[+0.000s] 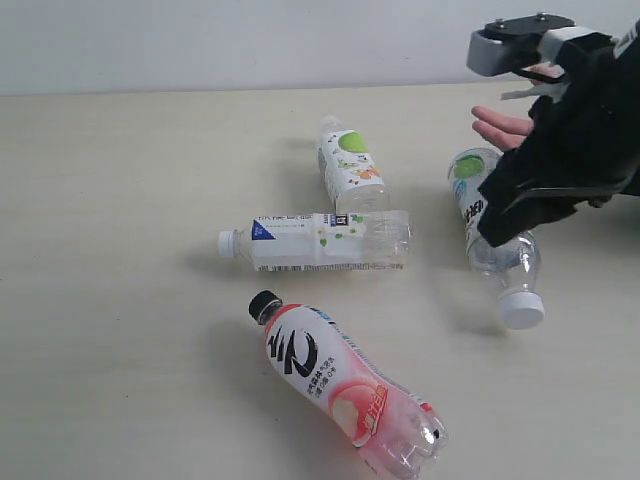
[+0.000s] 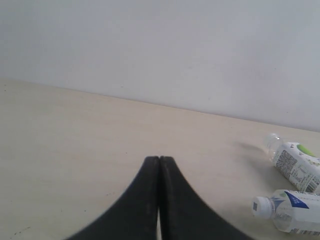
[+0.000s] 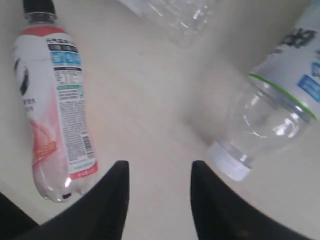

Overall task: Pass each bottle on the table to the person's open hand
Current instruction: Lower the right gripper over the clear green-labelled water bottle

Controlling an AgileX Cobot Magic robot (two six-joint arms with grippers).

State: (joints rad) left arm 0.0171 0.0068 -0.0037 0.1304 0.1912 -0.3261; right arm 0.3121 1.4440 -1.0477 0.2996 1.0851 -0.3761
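Observation:
Four bottles lie on the table (image 1: 120, 200). One is a green-labelled bottle (image 1: 350, 165), one a blue-and-white-labelled bottle (image 1: 320, 242), and one a pink-labelled, black-capped bottle (image 1: 345, 385). The fourth, a white-capped bottle (image 1: 500, 262), lies at the right. My right arm (image 1: 565, 140) hangs over that fourth bottle and hides part of it. The right gripper (image 3: 161, 167) is open and empty, above bare table between the pink bottle (image 3: 52, 100) and the white-capped bottle (image 3: 277, 110). The person's open hand (image 1: 503, 125) shows only its fingers behind my arm. My left gripper (image 2: 159, 160) is shut, empty, and far from the bottles.
A pale wall (image 1: 250, 40) runs behind the table's far edge. In the left wrist view the green-labelled bottle (image 2: 296, 164) and the blue-labelled bottle (image 2: 289, 210) lie off to one side. The base of a clear bottle (image 3: 175, 15) shows at the edge of the right wrist view.

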